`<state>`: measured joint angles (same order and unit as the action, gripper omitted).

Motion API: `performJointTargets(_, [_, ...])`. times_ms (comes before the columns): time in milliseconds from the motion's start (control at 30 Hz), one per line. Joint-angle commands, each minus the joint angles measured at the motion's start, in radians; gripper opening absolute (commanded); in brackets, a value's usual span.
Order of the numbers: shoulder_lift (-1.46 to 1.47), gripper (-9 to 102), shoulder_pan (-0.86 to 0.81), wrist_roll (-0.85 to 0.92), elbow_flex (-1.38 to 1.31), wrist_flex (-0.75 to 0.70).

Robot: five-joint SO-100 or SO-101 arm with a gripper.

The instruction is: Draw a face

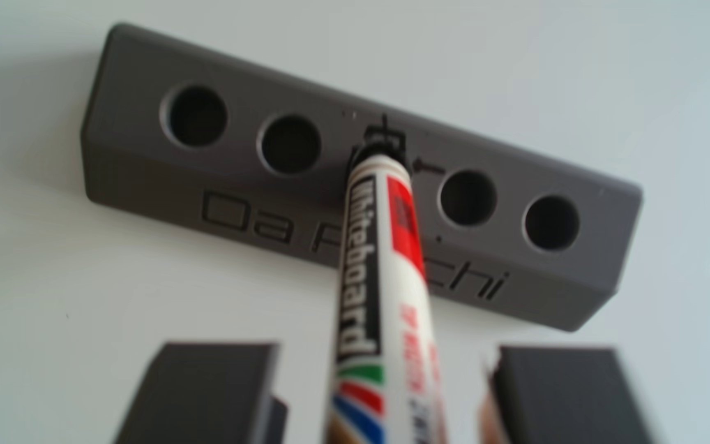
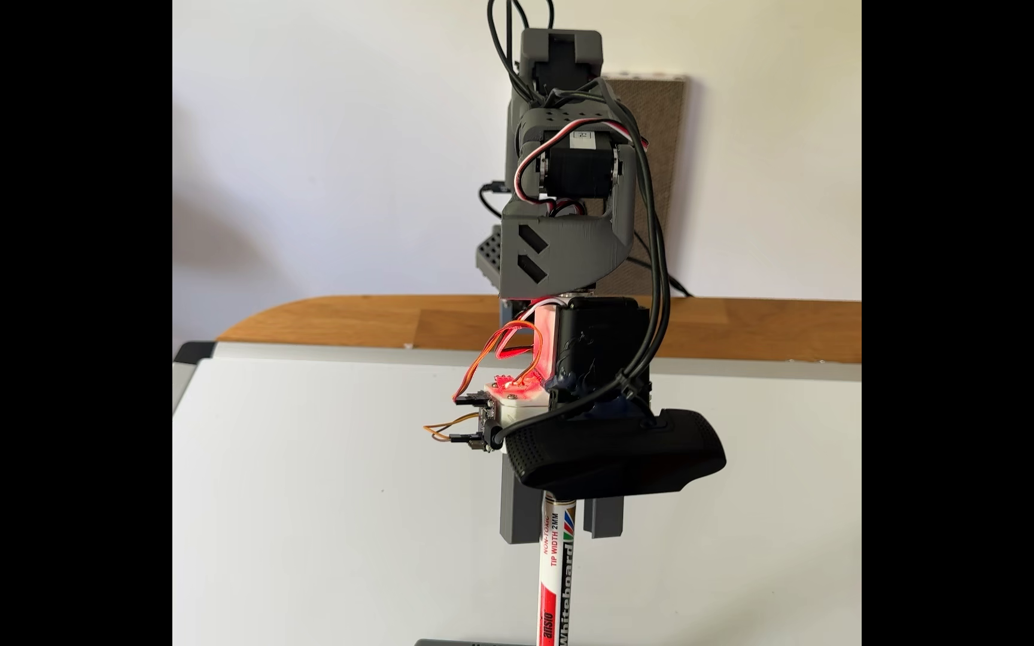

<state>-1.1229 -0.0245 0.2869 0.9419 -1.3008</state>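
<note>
A white whiteboard marker point(image 1: 381, 256) stands with its tip end in the middle hole of a grey block point(image 1: 259, 205) engraved "Da Pinchi". Small black ink scribbles ring that hole. My gripper point(image 1: 387, 348) straddles the marker barrel, its two grey fingers point(image 1: 212, 384) on either side with white gaps to the barrel, so it is open. In the fixed view the gripper point(image 2: 562, 537) hangs over the marker point(image 2: 555, 590), pointing down at the whiteboard point(image 2: 315, 497). The face is out of view.
The block has two empty holes point(image 1: 289, 143) on each side of the marker. Its top edge point(image 2: 477, 641) shows at the bottom of the fixed view. A wooden tabletop point(image 2: 346, 323) lies behind the board, and a black camera point(image 2: 620, 450) sits on the wrist.
</note>
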Motion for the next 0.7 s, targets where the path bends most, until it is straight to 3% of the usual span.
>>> performJointTargets(0, [-0.026,95,-0.009,0.0,-0.075,-0.003])
performJointTargets(533, [-0.021,95,-0.023,-0.002,-0.071,-0.02])
performJointTargets(667, [-0.021,86,-0.025,0.002,-0.071,-0.018])
